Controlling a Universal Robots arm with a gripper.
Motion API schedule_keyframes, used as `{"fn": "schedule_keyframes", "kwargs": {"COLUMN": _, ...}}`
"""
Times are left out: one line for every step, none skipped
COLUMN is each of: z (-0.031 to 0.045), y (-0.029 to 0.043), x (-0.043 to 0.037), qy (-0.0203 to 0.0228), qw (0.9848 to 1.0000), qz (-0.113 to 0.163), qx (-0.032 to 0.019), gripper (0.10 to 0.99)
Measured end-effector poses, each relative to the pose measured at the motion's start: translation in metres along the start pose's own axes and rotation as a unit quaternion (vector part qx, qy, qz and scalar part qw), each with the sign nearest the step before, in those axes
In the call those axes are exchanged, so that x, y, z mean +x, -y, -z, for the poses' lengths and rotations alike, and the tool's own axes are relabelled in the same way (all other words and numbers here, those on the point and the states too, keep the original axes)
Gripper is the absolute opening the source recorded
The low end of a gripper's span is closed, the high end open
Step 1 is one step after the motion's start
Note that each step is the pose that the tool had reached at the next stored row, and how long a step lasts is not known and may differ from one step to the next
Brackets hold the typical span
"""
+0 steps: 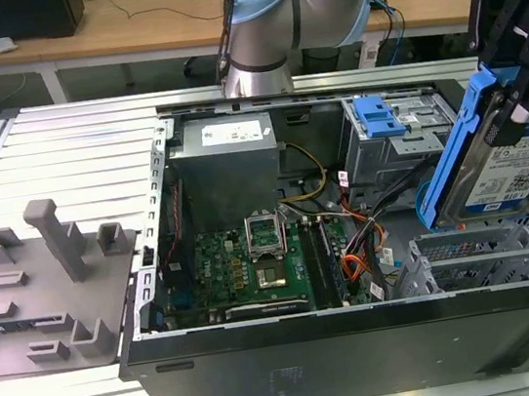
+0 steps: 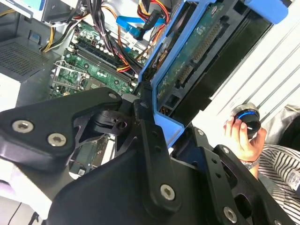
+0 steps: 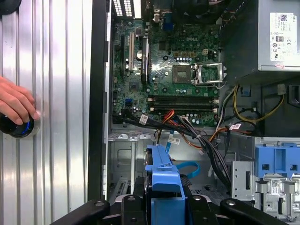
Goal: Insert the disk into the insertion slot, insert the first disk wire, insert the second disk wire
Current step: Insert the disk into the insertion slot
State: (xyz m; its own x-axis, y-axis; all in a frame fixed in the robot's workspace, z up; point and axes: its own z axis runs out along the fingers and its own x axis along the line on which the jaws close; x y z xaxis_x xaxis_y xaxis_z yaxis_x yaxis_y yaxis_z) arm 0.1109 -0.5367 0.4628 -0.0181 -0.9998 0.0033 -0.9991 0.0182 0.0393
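Exterior view puts the gripper at the exterior view's right, closed on the upper end of the disk. The disk hangs tilted with its lower end just over the insertion slot, in the near right corner of the computer case. The disk looks rigid, dense and shock-sensitive. Its circuit board lies bare in the second wrist view, so the blue carrier frame is the safer hold, though smooth plastic may slip. The second disk wire curls near the slot.
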Motion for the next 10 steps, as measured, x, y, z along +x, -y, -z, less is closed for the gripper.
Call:
{"fn": "schedule_keyframes", "kwargs": {"z": -0.0002, "y": 0.0000, "x": 0.0000, "qy": 0.0000, "qw": 1.0000, "qz": 0.000, "qx": 0.0000, "gripper": 0.369}}
{"fn": "schedule_keyframes", "kwargs": {"z": -0.0005, "y": -0.0001, "x": 0.0000, "qy": 0.0001, "qw": 1.0000, "qz": 0.000, "qx": 0.0000, "gripper": 0.369}}
{"fn": "schedule_keyframes", "kwargs": {"z": -0.0011, "y": 0.0000, "x": 0.0000, "qy": 0.0000, "qw": 1.0000, "qz": 0.000, "qx": 0.0000, "gripper": 0.369}}
{"fn": "schedule_keyframes", "kwargs": {"z": -0.0016, "y": 0.0000, "x": 0.0000, "qy": -0.0001, "qw": 1.0000, "qz": 0.000, "qx": 0.0000, "gripper": 0.369}}
{"fn": "schedule_keyframes", "kwargs": {"z": -0.0020, "y": 0.0000, "x": 0.0000, "qy": 0.0000, "qw": 1.0000, "qz": 0.000, "qx": 0.0000, "gripper": 0.369}}
{"fn": "schedule_keyframes", "kwargs": {"z": -0.0025, "y": 0.0000, "x": 0.0000, "qy": 0.0000, "qw": 1.0000, "qz": 0.000, "qx": 0.0000, "gripper": 0.369}}
{"fn": "schedule_keyframes", "kwargs": {"z": -0.0027, "y": 0.0000, "x": 0.0000, "qy": 0.0000, "qw": 1.0000, "qz": 0.000, "qx": 0.0000, "gripper": 0.369}}
{"fn": "schedule_keyframes", "kwargs": {"z": -0.0032, "y": 0.0000, "x": 0.0000, "qy": 0.0000, "qw": 1.0000, "qz": 0.000, "qx": 0.0000, "gripper": 0.369}}
{"fn": "schedule_keyframes", "kwargs": {"z": -0.0036, "y": 0.0000, "x": 0.0000, "qy": 0.0000, "qw": 1.0000, "qz": 0.000, "qx": 0.0000, "gripper": 0.369}}
{"fn": "schedule_keyframes", "kwargs": {"z": -0.0039, "y": 0.0000, "x": 0.0000, "qy": 0.0000, "qw": 1.0000, "qz": 0.000, "qx": 0.0000, "gripper": 0.369}}
